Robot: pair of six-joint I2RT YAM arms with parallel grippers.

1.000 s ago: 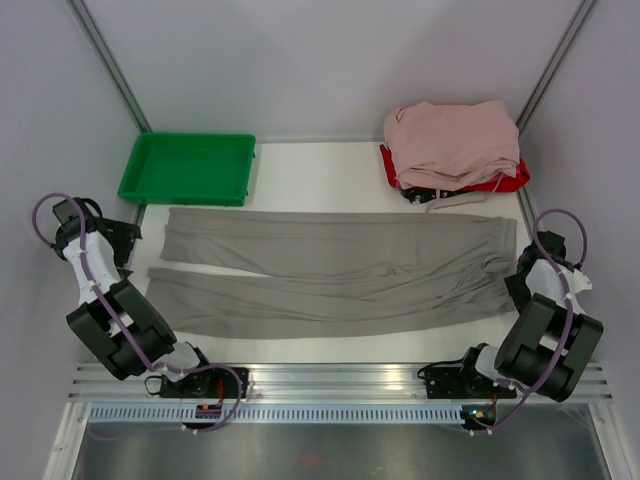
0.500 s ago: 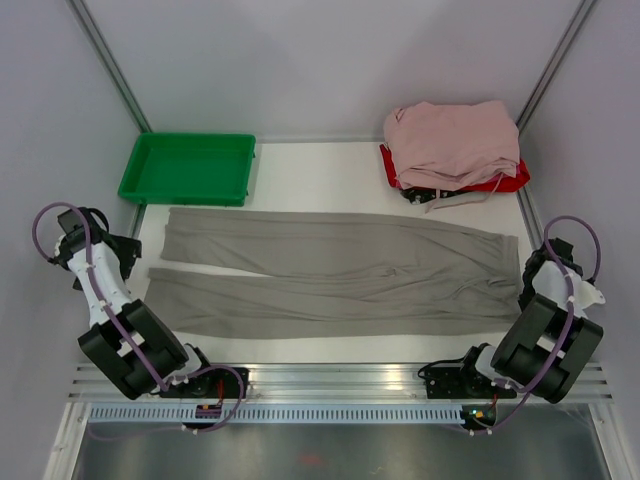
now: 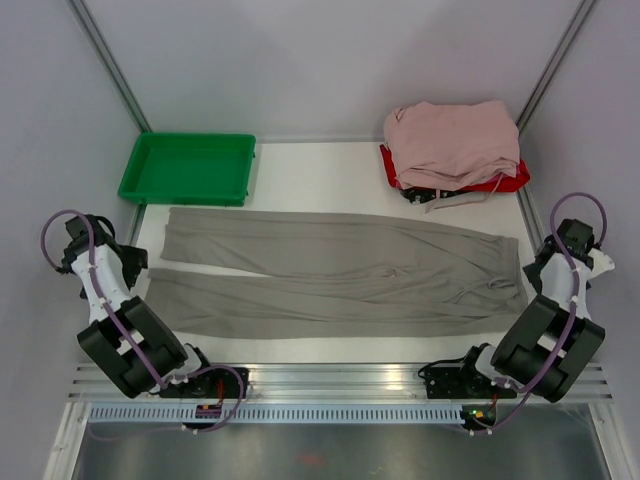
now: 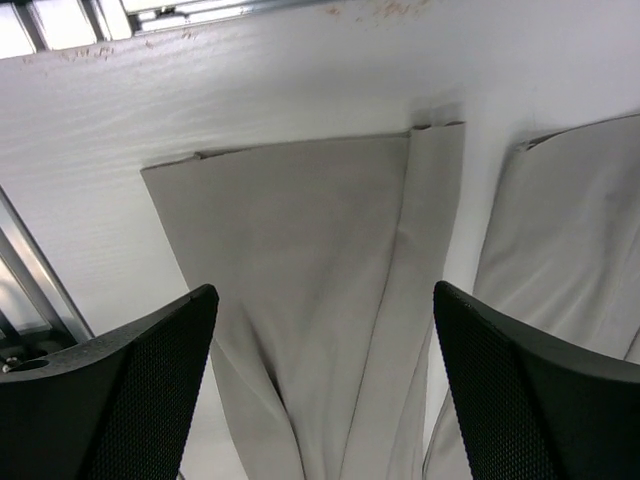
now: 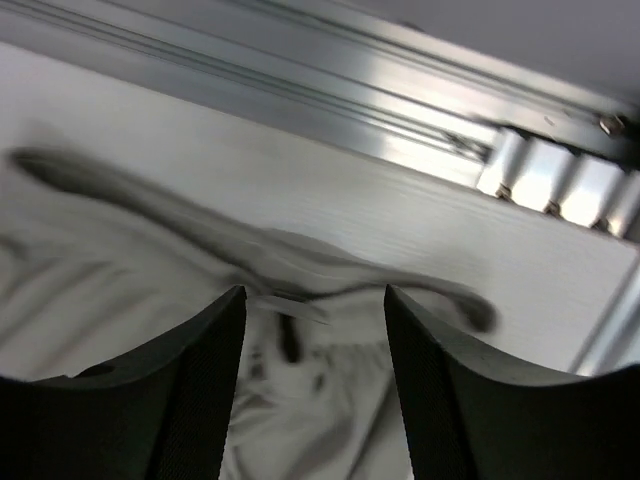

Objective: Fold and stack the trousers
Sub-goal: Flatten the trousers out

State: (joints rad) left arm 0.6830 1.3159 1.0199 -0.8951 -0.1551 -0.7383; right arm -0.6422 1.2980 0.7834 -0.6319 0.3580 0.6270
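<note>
The trousers [image 3: 330,275] lie flat on the counter [image 3: 310,180], long axis left to right, hems left. Your left tool [image 4: 322,300] gapes empty above the near leg's hem; your right tool [image 5: 315,295], likewise wide and empty, above the waist.

- No text, label, brand, number or sign can be read in any view
- The trousers [image 3: 330,275], green tray [image 3: 187,168] and pink garments [image 3: 452,140] bear no legible marking
</note>
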